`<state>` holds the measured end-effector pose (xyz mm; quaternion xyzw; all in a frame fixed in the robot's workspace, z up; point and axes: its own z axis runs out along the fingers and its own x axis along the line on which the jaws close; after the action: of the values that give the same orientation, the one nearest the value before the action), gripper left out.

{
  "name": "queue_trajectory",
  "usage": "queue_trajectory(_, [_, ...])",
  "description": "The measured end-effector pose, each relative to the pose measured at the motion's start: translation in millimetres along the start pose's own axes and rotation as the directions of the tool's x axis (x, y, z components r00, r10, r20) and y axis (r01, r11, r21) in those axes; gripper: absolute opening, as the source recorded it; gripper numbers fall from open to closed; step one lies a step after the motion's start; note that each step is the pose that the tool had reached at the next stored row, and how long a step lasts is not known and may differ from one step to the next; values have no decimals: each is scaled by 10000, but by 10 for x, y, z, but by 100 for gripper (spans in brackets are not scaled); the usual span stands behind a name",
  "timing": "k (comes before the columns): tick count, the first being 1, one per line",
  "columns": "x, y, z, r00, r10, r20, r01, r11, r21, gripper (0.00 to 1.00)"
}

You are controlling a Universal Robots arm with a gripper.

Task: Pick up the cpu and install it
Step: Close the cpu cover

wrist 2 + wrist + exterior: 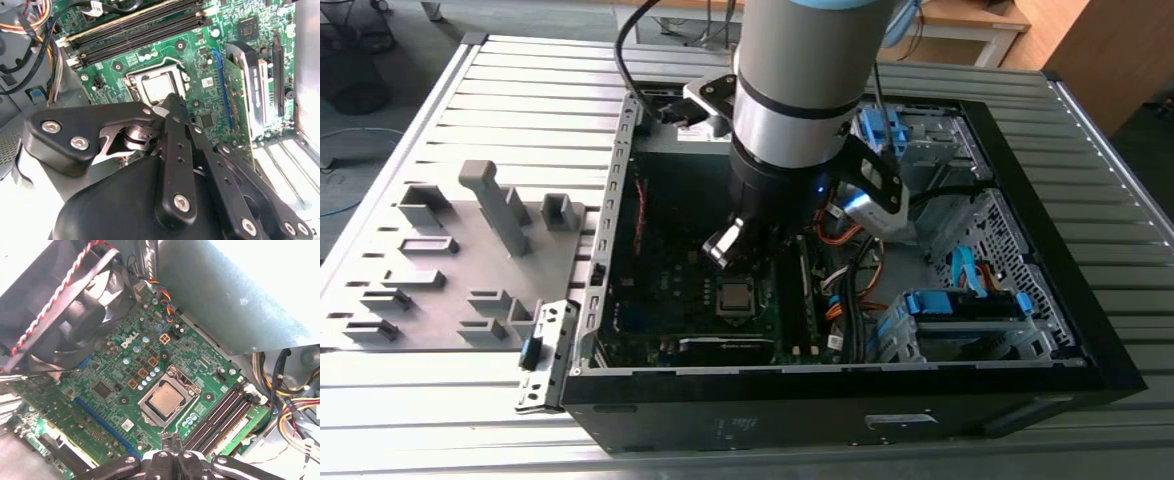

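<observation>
- The open black computer case (1067, 330) lies on its side on a slatted grey metal table (520, 80), with a grey tray of raised blocks (440, 270) beside it on the exterior view's left.
- The silver and black robot arm (801, 90) reaches down into the case from above, over the green motherboard (115, 385).
- The square metal-framed socket (167, 401) sits in the middle of the board, with the long black memory slots (225, 415) running alongside it and a black fan (75, 325) further off.
- The cpu, a small thin square chip with a dull grey-silver face (165, 399), already lies flat inside the socket frame; in the exterior view it shows as a pale square (738, 296) just below the arm's tip.
- The black-fingered gripper (171, 442) hangs just above the board, a little to one side of the socket, on the side nearer the memory slots. Its two fingertips are pressed together with nothing between them, so it is clenched and empty.
- In the second wrist view the gripper (172, 100) ends right at the edge of the cpu (159, 87), apart from it rather than holding it.
- The chip is square, so no long axis matters; what counts is that it lies just beside and below the closed tips, seated level in its frame. By my judgement the placing looks done.
</observation>
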<state>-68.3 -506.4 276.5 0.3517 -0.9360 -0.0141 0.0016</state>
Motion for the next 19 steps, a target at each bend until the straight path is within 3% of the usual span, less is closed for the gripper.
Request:
queue_trajectory(2, [15, 13, 19, 10000, -1, 30, 1, 10000, 23, 11])
queue_trajectory(7, [74, 47, 105, 10000, -1, 31, 1, 10000, 41, 11])
queue_trajectory(16, [113, 5, 266, 10000, 0, 31, 0, 10000, 42, 11])
queue_trajectory(17, [101, -9, 347, 10000, -2, 32, 2, 10000, 41, 11])
queue_trajectory(19, [94, -16, 372, 10000, -2, 32, 1, 10000, 41, 11])
